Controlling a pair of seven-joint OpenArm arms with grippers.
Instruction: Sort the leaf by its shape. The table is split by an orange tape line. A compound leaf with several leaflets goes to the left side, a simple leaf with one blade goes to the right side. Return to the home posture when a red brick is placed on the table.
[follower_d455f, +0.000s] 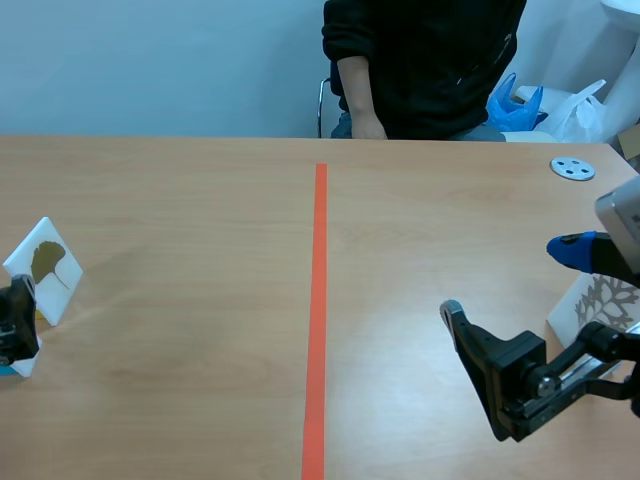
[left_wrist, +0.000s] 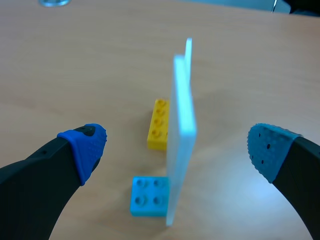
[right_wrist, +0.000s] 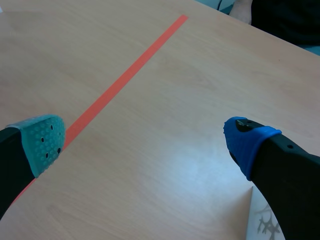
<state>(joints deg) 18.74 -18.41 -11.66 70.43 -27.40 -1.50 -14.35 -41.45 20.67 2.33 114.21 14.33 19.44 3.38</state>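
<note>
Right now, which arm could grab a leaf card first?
Left. The left gripper is open with a finger on each side of the upright white card, so it probably only needs to close. The right gripper is open above the table, and the other card sits off to its side.

Two white leaf cards face you: the left card and the right card, both near. Two toy bricks sit by the left card, a yellow brick and a blue brick. One grey disc lies far right, and one person sits opposite.
</note>
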